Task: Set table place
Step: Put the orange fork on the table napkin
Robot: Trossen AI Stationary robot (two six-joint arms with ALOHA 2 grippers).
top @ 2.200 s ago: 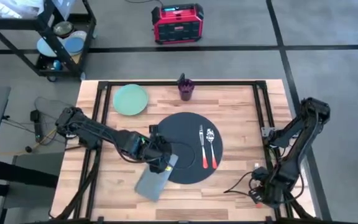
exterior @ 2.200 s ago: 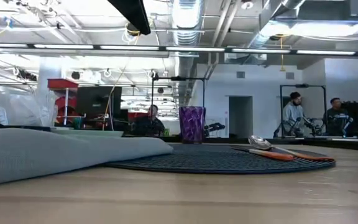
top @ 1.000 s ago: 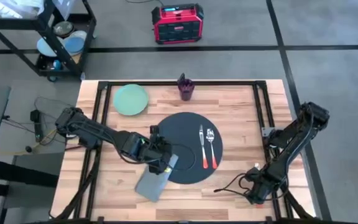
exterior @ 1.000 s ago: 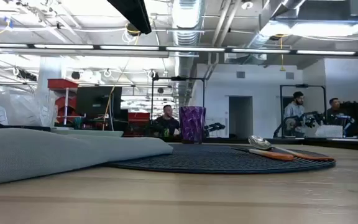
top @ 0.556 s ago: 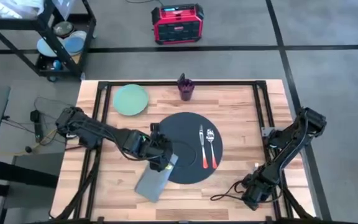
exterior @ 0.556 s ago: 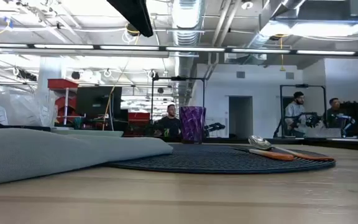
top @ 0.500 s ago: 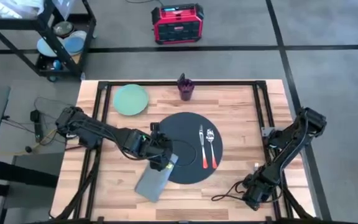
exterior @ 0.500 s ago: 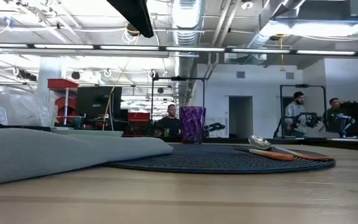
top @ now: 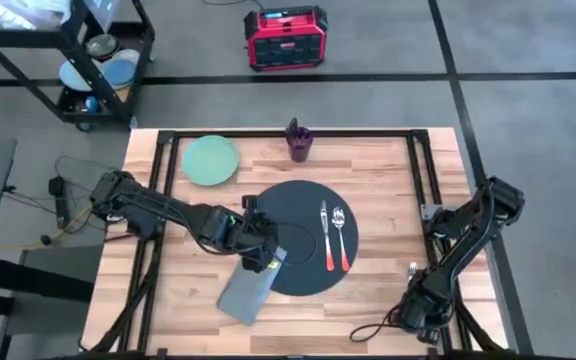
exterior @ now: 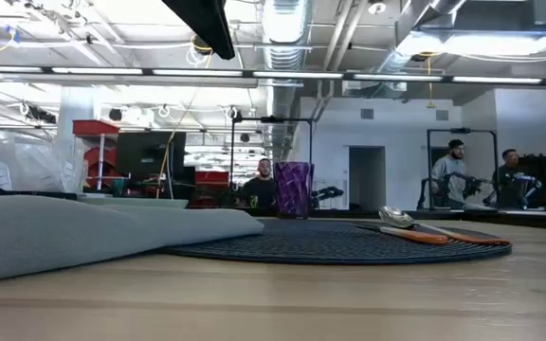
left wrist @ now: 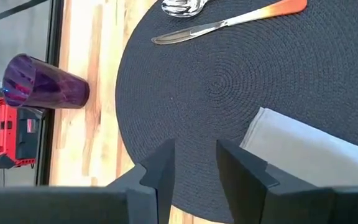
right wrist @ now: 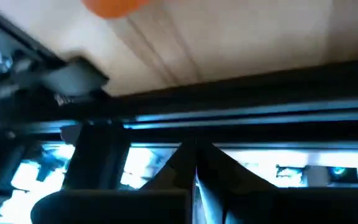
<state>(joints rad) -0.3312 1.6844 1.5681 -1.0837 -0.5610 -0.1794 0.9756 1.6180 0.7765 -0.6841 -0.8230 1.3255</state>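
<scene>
The place, a round dark grey mat (top: 303,235), lies mid-table with a knife (top: 323,232) and a spoon (top: 340,232) on its right half. A grey napkin (top: 248,290) lies with its far end over the mat's left near rim (left wrist: 303,149). My left gripper (top: 260,255) hovers open over the mat's left part (left wrist: 194,149), beside the napkin's far corner, nothing between its fingers. My right gripper (top: 415,318) is shut (right wrist: 194,155) at the table's near right corner, by the black rail.
A pale green plate (top: 210,160) lies at the far left of the table. A purple cup (top: 298,142) stands at the far edge (exterior: 293,189). A black cart (top: 88,60) and a red box (top: 285,38) stand beyond the table. People show in the room behind.
My right arm has folded lower and drawn its gripper a little further toward the table's near right corner, its cable trailing along. The napkin, the mat and the cutlery lie as before.
</scene>
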